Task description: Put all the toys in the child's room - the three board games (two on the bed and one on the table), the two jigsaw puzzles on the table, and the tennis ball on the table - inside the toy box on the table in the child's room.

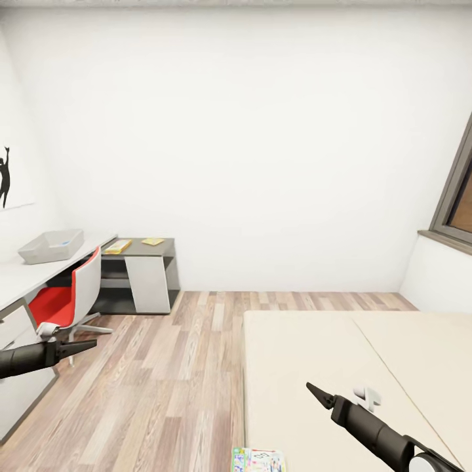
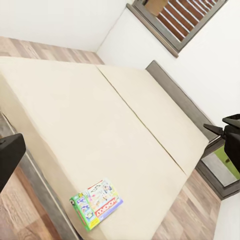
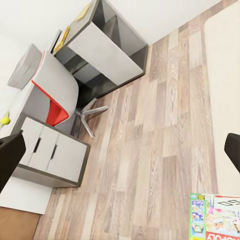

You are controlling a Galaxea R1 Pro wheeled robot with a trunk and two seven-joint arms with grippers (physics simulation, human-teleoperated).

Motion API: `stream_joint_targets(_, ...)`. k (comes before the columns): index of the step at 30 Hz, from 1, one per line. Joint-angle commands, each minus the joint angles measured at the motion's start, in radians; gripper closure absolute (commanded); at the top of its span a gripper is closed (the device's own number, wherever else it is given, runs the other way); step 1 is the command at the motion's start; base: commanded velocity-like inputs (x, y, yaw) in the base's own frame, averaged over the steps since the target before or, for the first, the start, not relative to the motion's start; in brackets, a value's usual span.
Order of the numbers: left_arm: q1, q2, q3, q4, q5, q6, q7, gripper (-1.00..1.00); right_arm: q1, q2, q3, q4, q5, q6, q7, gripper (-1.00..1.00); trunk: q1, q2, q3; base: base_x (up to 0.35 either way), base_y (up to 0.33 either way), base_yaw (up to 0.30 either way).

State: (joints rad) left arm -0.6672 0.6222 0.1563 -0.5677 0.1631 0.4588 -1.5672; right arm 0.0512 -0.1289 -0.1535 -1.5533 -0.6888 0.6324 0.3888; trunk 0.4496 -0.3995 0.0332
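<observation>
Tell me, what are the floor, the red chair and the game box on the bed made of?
The brown plank floor looks like matte wood or laminate: streaky grain, staggered boards. The red-and-white swivel chair seems to have a smooth white plastic shell and a red seat, perhaps padded. The colourful flat board game box looks like printed cardboard, slightly glossy, though that is a guess.

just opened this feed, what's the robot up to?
Nothing is being handled right now. The robot faces into a child's room with both arms out in front, the left gripper over the floor near the red chair, the right gripper over the bed. Neither holds anything. One board game lies at the bed's near edge. The grey toy box sits on the table by the wall, and a tennis ball shows on the table too.
</observation>
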Motion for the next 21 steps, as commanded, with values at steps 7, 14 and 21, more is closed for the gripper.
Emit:
stream_joint_targets(7, 0.000, 0.002, 0.000, 0.000, 0.001, 0.011, -0.004, -1.00, 0.000, 0.000, -0.001, -0.001, -0.003, 0.006, 0.001, -1.00, 0.000, -0.001, 0.000, 0.000, 0.000, 0.003)
stream_joint_targets(14, 0.000, 0.003, 0.000, 0.000, 0.001, 0.011, -0.004, -1.00, 0.000, 0.000, -0.001, -0.001, -0.002, 0.006, 0.001, -1.00, 0.000, -0.001, 0.006, 0.000, 0.000, 0.000)
stream_joint_targets(21, 0.000, 0.003, 0.000, 0.000, 0.001, 0.010, -0.004, -1.00, 0.000, 0.001, -0.001, -0.001, -0.003, 0.006, 0.001, -1.00, 0.000, -0.001, 0.017, 0.000, 0.000, 0.000)
